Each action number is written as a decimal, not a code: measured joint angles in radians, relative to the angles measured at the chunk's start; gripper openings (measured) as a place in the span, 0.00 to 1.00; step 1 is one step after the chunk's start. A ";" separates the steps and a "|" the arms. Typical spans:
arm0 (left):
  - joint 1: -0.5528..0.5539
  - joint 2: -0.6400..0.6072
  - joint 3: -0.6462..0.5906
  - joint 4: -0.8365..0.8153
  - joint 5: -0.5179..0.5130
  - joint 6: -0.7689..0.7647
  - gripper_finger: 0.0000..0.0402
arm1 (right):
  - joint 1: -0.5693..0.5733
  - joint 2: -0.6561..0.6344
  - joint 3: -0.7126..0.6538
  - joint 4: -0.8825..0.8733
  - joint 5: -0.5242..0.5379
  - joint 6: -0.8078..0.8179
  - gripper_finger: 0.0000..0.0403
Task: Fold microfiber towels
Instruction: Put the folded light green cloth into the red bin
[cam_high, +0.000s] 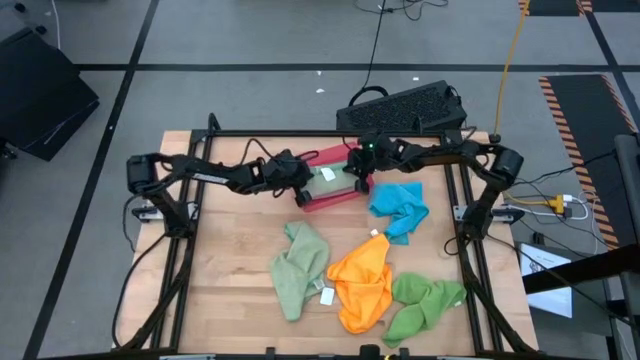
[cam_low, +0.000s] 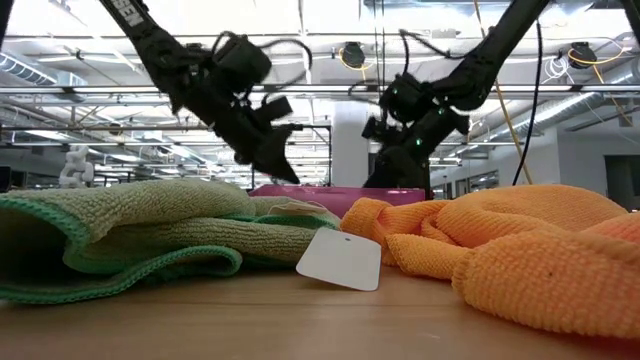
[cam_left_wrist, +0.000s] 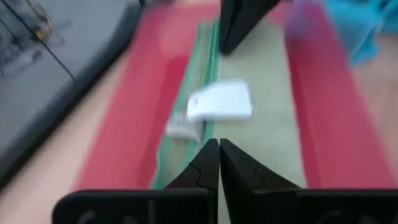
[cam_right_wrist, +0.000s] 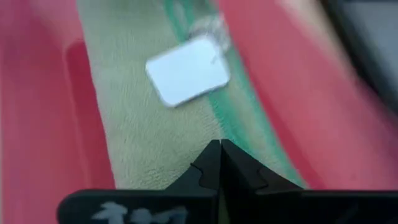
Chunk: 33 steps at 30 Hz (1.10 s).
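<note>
A folded sage green microfiber towel (cam_left_wrist: 267, 124) with a white tag (cam_left_wrist: 221, 102) lies in the red tray (cam_high: 335, 200) at the table's far middle. My left gripper (cam_left_wrist: 217, 146) is shut, with its tips over the towel's left part. My right gripper (cam_right_wrist: 219, 148) is shut too, its tips over the towel's darker green hem (cam_right_wrist: 239, 143). The two grippers face each other across the tray, left gripper (cam_high: 305, 188) and right gripper (cam_high: 360, 180). Loose on the table lie a bright blue towel (cam_high: 400, 205), a sage green one (cam_high: 300, 265), an orange one (cam_high: 365, 285) and a bright green one (cam_high: 425, 300). My left gripper's shut fingertips slant down from the table's left side over the folded towel in the tray; I cannot tell whether they touch it. My right gripper's shut fingertips slant down from the right side onto the towel's hem (cam_right_wrist: 239, 143); the fingers hide whether they touch or pinch it.
A black box-like case sits beyond the table's far edge. The loose towels crowd the near right half of the table. Bare wood (cam_high: 230, 230) shows at the left and between the tray and the heap.
</note>
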 joint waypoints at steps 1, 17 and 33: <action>-0.002 -0.020 0.000 0.005 -0.002 0.007 0.04 | 0.001 -0.018 0.000 0.000 0.003 0.000 0.01; -0.025 0.083 0.000 0.082 0.081 -0.022 0.01 | 0.030 0.042 0.001 0.069 -0.105 0.039 0.00; -0.006 0.044 0.000 0.046 0.080 -0.047 0.01 | 0.009 0.033 0.001 0.062 -0.073 0.027 0.00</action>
